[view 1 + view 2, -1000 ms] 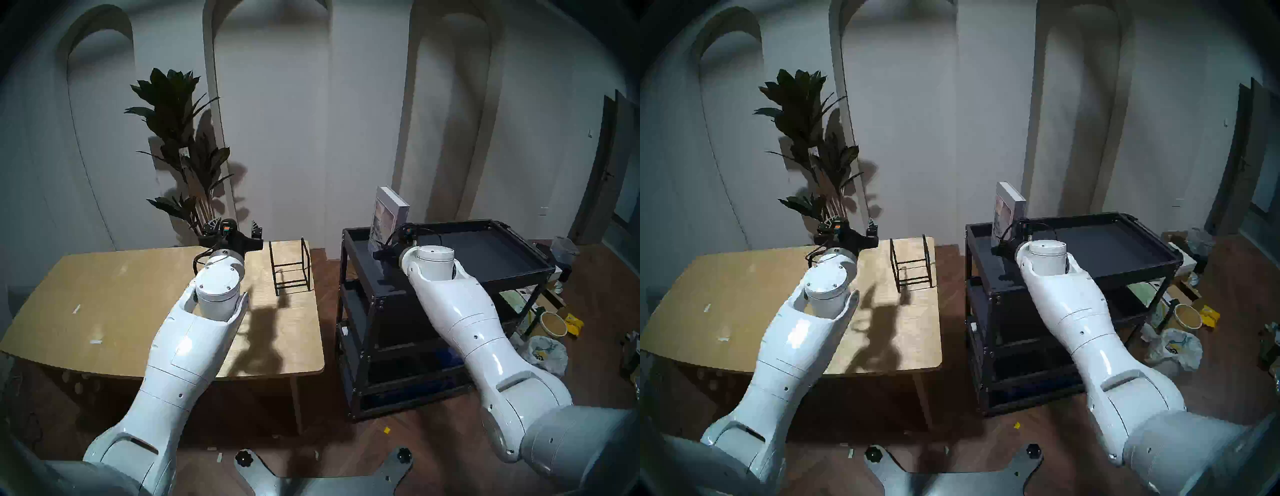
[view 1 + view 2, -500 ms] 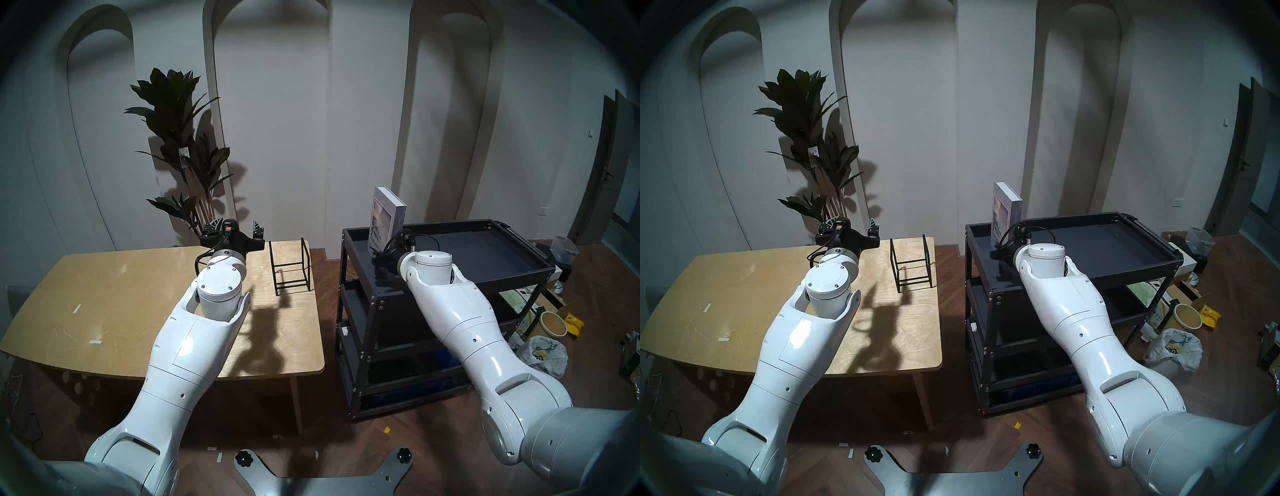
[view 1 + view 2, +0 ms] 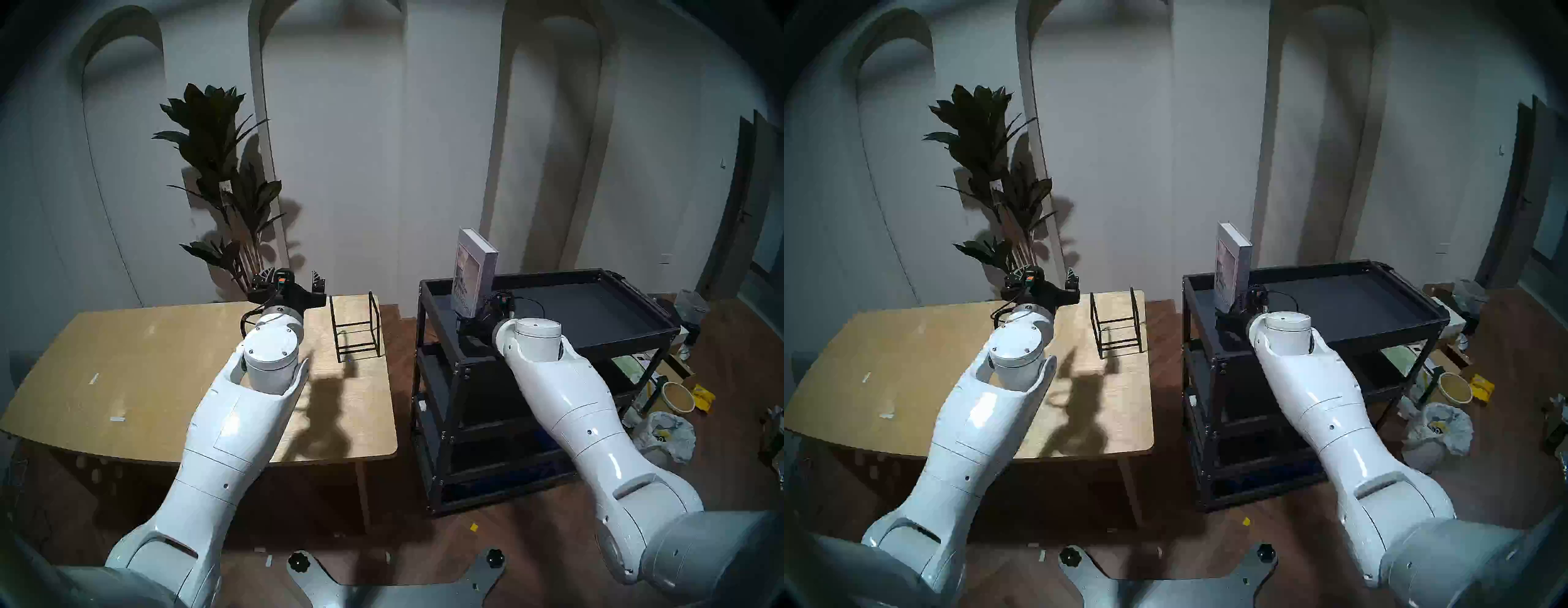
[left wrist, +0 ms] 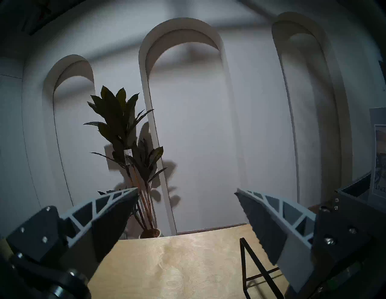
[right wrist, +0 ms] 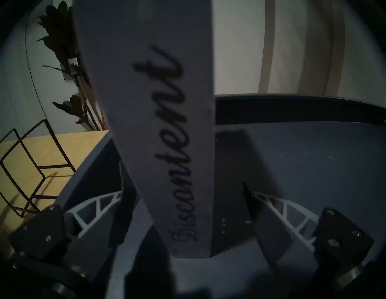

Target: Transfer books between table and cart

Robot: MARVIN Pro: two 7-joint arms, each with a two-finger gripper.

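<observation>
You see the right gripper [image 5: 181,192] with its fingers [image 5: 98,203] now spread apart on either side of the book [image 3: 475,267]; a second ago they were clamped on its spine. In the right wrist view there is a clear gap at the right finger, while the left one sits close against the cover, and you cannot tell whether it touches. The right arm has drawn back and sunk a little toward you since then. The book stands upright on the top tray of the cart [image 3: 636,335], near its left front corner, spine facing the gripper and the pinkish cover picture turned toward the table [image 3: 148,373]; it has kept the same spot over the last half second.

Your left gripper [image 3: 292,282] has not moved: it hovers over the far edge of the table, fingers [image 4: 112,210] wide apart and holding nothing.

The plywood top carries scraps of white tape [image 3: 94,378] and the shadow of the left arm. A small black wire rack [image 3: 356,327] stands near its far right corner. Behind the table a potted plant [image 3: 220,178] rises against a pale wall with arched niches. On the wooden floor right of the cart lie a crumpled plastic bag [image 3: 666,433] and a round tub [image 3: 678,397]
</observation>
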